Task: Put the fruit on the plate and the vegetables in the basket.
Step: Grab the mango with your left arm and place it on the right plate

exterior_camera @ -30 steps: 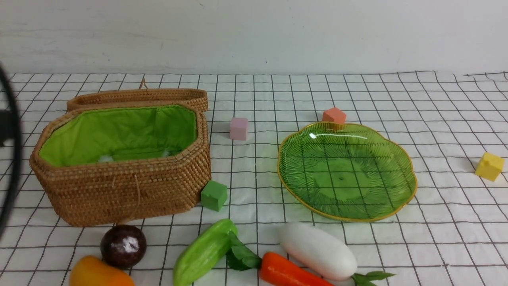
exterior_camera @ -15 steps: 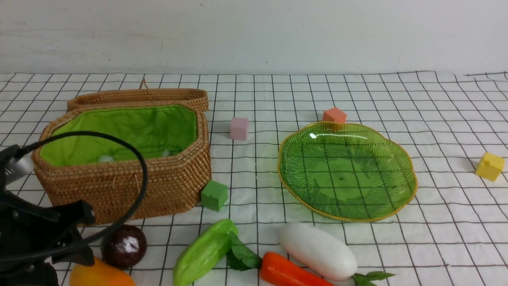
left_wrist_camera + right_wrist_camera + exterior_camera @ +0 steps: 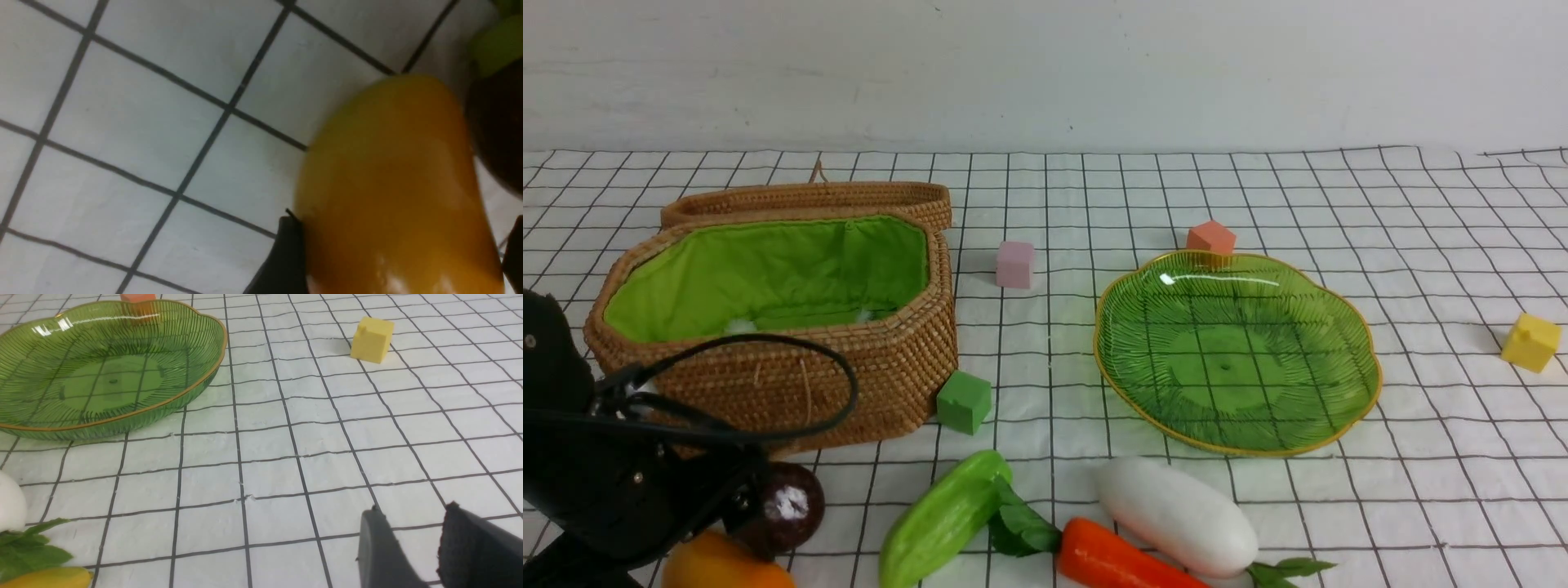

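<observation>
While the mango [image 3: 392, 183] lies on the surface [image 3: 1421, 490] in front of the basket [image 3: 768, 384], the left hand [image 3: 402, 249] straddles it unclenched, fingers [image 3: 282, 261] either side of its narrow width, long axis running along them; closing looks next.

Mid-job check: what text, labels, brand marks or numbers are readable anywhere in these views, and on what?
None: no readable text in any view.
The basket, plate, mango and checked cloth carry no words, numbers or signs.
The pale patch on the purple ball is a smudge-like mark, not lettering.
</observation>
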`<state>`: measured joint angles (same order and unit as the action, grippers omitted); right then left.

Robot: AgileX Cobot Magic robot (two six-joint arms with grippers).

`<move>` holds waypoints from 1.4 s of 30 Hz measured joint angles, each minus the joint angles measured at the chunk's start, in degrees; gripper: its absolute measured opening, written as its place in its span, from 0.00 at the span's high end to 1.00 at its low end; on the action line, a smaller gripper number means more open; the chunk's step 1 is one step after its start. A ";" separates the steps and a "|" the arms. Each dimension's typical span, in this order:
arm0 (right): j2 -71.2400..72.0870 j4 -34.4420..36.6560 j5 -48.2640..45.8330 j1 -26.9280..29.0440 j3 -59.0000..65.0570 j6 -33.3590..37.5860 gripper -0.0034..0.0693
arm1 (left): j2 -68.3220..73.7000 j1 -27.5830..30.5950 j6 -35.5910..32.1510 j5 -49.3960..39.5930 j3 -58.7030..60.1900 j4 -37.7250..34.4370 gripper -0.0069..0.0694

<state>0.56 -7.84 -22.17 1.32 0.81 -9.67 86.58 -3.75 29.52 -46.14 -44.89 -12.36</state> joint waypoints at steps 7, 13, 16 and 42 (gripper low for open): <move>0.00 0.00 0.00 0.00 0.00 0.00 0.62 | 2.77 0.00 0.06 -0.64 -0.27 0.24 0.19; 0.00 0.00 0.00 0.00 0.00 0.00 0.62 | 0.58 0.00 0.06 -2.64 -0.27 0.52 0.19; 0.00 0.00 0.00 0.00 0.00 0.00 0.62 | -2.34 0.00 0.06 -5.31 -0.27 0.57 0.19; 0.00 0.00 0.00 0.00 0.00 0.00 0.62 | 18.15 -19.27 -15.46 -15.74 -60.70 -12.61 0.19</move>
<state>0.56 -7.84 -22.17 1.32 0.81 -9.67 104.73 -23.02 14.07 -61.88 -105.59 -24.97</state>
